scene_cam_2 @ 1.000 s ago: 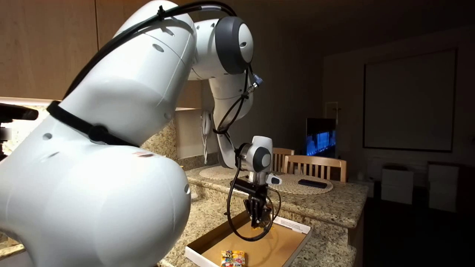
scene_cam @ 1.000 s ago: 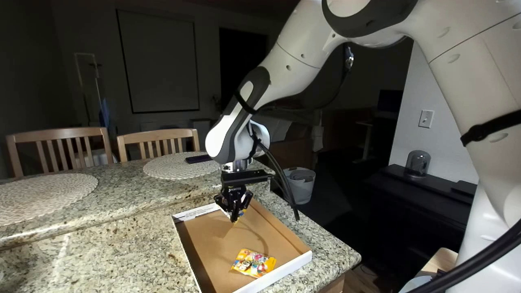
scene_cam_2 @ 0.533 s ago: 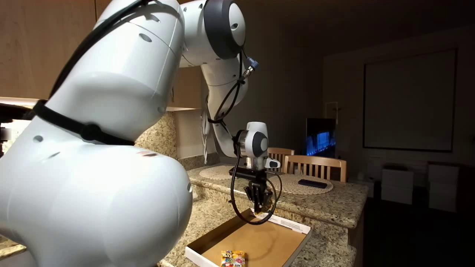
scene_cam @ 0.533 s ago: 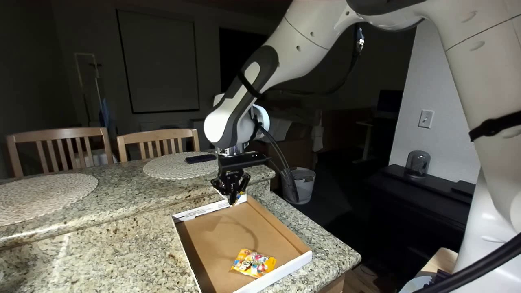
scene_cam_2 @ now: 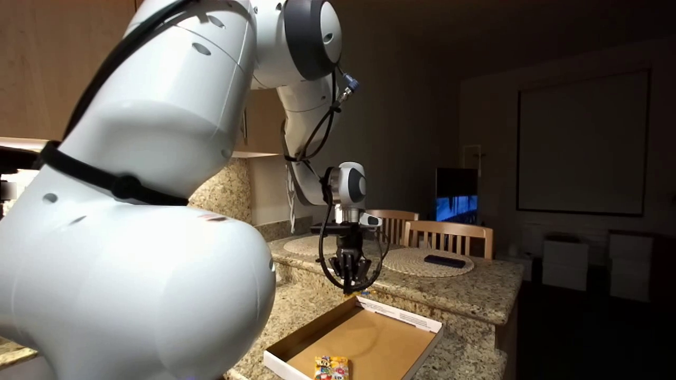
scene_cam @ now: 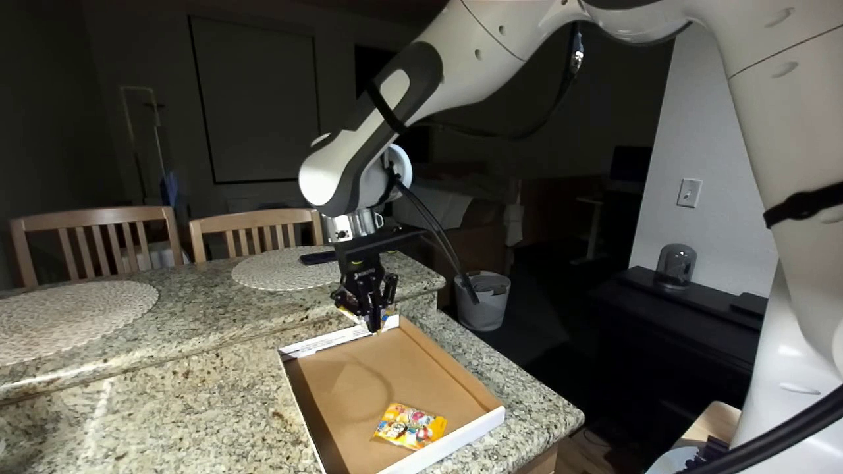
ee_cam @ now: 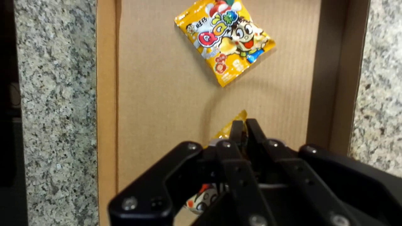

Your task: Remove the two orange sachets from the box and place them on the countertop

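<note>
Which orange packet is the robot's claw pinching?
The partly hidden packet, squeezed in the claw with one corner poking out. The other packet lies flat inside the box, with nothing gripping it.

Rounded, glossy-white robot arm (scene_cam_2: 163,126) with dark-grey joint rings (scene_cam_2: 303,39), black cables (scene_cam: 797,429) and straps (scene_cam_2: 125,187); black hinged hand (ee_cam: 245,125) with silvery screws (ee_cam: 129,203).

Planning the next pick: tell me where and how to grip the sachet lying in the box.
Once the pincer releases the held sachet, likely pinch the loose sachet across its middle from above: it lies flat, looks slightly puffed, and the walls of the box could hinder a sideways approach.
</note>
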Controlling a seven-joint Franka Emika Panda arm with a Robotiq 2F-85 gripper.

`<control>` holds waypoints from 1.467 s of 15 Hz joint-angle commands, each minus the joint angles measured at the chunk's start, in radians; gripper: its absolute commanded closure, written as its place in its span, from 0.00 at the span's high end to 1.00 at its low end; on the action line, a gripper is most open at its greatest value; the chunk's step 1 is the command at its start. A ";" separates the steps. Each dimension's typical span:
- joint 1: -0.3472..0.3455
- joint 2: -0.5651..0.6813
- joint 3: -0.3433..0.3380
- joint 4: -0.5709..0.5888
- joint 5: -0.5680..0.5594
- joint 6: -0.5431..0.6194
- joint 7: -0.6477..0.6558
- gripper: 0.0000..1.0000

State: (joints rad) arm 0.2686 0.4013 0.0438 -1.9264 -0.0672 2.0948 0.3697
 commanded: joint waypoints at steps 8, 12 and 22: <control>0.153 0.168 0.067 0.198 -0.172 -0.069 0.020 0.06; 0.212 0.266 0.060 0.324 -0.204 -0.106 0.020 0.06; 0.268 0.390 0.086 0.497 -0.214 -0.154 -0.094 0.05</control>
State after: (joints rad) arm 0.5427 0.7854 0.1093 -1.4577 -0.2833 1.9827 0.3467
